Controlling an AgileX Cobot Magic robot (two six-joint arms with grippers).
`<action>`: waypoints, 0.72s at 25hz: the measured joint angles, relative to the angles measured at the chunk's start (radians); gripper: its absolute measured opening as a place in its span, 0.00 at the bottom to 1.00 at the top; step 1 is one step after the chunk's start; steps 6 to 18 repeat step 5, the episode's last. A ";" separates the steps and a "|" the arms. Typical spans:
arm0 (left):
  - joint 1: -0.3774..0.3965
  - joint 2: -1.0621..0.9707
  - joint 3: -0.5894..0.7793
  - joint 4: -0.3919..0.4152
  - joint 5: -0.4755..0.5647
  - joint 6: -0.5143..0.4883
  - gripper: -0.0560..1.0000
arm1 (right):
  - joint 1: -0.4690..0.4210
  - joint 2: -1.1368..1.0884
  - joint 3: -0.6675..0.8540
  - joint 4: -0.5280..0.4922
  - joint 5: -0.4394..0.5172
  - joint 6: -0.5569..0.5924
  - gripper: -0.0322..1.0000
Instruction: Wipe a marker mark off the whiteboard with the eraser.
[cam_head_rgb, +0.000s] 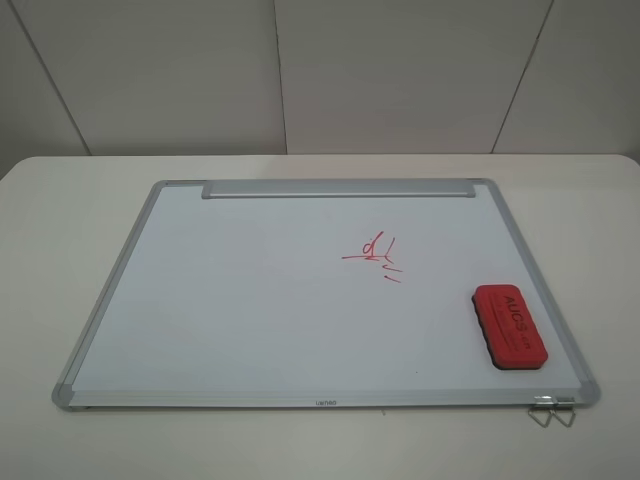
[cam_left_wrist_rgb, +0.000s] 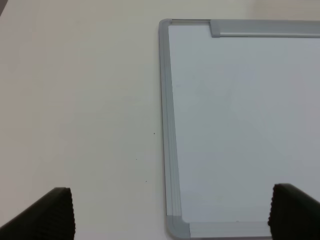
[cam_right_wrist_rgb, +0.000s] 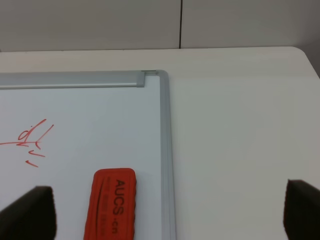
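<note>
The whiteboard lies flat on the table, its tray strip at the far edge. The red eraser rests on the board near its right frame, lettering up. The wider zigzag marker mark does not show in any view. The only mark visible is a narrow red "d"-and-slashes scribble, right of the board's middle. My right gripper is open above the board's right frame, with the eraser beside it. My left gripper is open over the board's left frame. Neither arm appears in the exterior high view.
The white table extends around the board on every side. A small wire clip sticks out at the board's near right corner. Grey wall panels stand behind the table's far edge.
</note>
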 joint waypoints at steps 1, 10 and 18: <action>0.000 0.000 0.000 0.000 0.000 0.000 0.79 | 0.000 0.000 0.000 0.000 0.000 0.000 0.83; 0.000 0.000 0.000 0.000 0.000 0.000 0.79 | 0.000 0.000 0.000 0.000 0.000 0.000 0.83; 0.000 0.000 0.000 0.000 0.000 0.000 0.79 | 0.000 0.000 0.000 0.000 0.000 0.000 0.83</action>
